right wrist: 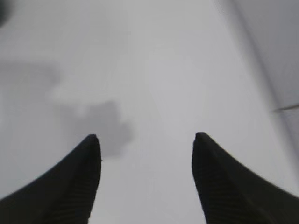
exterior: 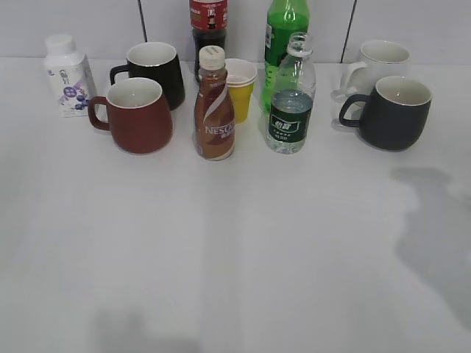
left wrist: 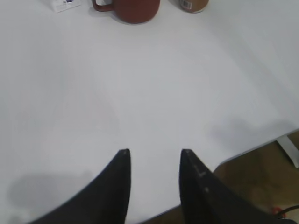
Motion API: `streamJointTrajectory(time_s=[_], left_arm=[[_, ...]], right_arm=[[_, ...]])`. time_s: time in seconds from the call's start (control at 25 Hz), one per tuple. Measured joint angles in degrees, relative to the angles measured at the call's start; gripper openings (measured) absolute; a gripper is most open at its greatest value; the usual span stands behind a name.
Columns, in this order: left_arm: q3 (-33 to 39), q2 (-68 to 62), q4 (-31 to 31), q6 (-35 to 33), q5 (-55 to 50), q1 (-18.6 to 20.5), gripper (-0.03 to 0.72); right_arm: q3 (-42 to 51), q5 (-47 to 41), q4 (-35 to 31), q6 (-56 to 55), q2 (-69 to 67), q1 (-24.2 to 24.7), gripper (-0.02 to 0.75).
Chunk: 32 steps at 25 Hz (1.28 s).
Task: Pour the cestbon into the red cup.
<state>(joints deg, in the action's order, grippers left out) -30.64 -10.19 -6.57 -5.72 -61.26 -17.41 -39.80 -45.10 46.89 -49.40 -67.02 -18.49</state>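
A white table (exterior: 235, 257) holds a row of drinks and mugs along its far edge, against a pale tiled wall. Neither arm appears in the exterior view; only faint shadows fall on the table at the right and at the lower left.

The water bottle (exterior: 291, 95), clear with a dark green label and no cap, stands upright right of centre. A taller bright green bottle (exterior: 283, 37) stands close behind it, cut off at the top. The red mug (exterior: 136, 115) sits left of centre, handle pointing left, with a brown coffee bottle (exterior: 214, 107) between it and the water bottle. A small yellow cup (exterior: 241, 84) is partly hidden behind the coffee bottle, and a dark cola bottle (exterior: 208, 29) behind that is cropped at the top. A black mug (exterior: 154, 70) stands behind the red one, a white yogurt bottle (exterior: 68, 75) at far left. At right, a dark grey mug (exterior: 394, 112) overlaps a white mug (exterior: 379, 62).

The left gripper (left wrist: 154, 151) hovers over bare table, fingers apart and empty; the red mug (left wrist: 135, 9) is cropped at the frame's top. The right gripper (right wrist: 147, 135) is spread wide, empty, over blurred table.
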Motion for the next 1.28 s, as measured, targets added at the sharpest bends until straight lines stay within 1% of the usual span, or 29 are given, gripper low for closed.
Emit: streamJointTrajectory(time_s=[0.04,0.12,0.16,0.24,0.4,0.52,0.68,0.84,1.0,1.12,1.28], left_arm=[[0.0,0.0,0.5,0.0,0.0,0.0,0.267],[0.0,0.0,2.6,0.0,0.0,0.0,0.267],[0.0,0.0,3.7,0.0,0.0,0.0,0.265],[0.1,0.0,4.8,0.0,0.0,0.0,0.262],[0.1,0.0,5.2,0.0,0.0,0.0,0.259],[0.1,0.0,5.2,0.0,0.0,0.0,0.255],[0.1,0.0,5.2,0.0,0.0,0.0,0.255],[0.1,0.0,5.2,0.0,0.0,0.0,0.255],[0.1,0.0,5.3,0.0,0.0,0.0,0.255],[0.1,0.0,5.3,0.0,0.0,0.0,0.255],[0.1,0.1,5.4,0.0,0.1,0.1,0.255]], right_arm=[[0.0,1.5,-8.5,7.3,0.7,0.0,0.459],[0.0,2.1,-20.8,21.5,3.0,0.0,0.445],[0.0,1.1,-25.1,26.1,4.8,-0.1,0.442],[-0.1,-2.6,-28.9,30.5,9.4,-0.1,0.44],[-0.2,-10.9,-31.7,38.1,24.3,-0.1,0.439],[-0.4,-15.8,-35.5,43.1,35.0,-0.1,0.439],[0.0,-19.3,-40.7,46.7,49.3,-0.1,0.435],[1.4,-21.3,-42.9,47.5,60.2,-0.1,0.435],[6.1,-22.7,-43.2,47.5,67.0,-0.1,0.435],[8.4,-23.3,-43.5,47.6,67.5,-0.1,0.435],[8.9,-20.8,-43.7,47.7,67.5,-0.1,0.433]])
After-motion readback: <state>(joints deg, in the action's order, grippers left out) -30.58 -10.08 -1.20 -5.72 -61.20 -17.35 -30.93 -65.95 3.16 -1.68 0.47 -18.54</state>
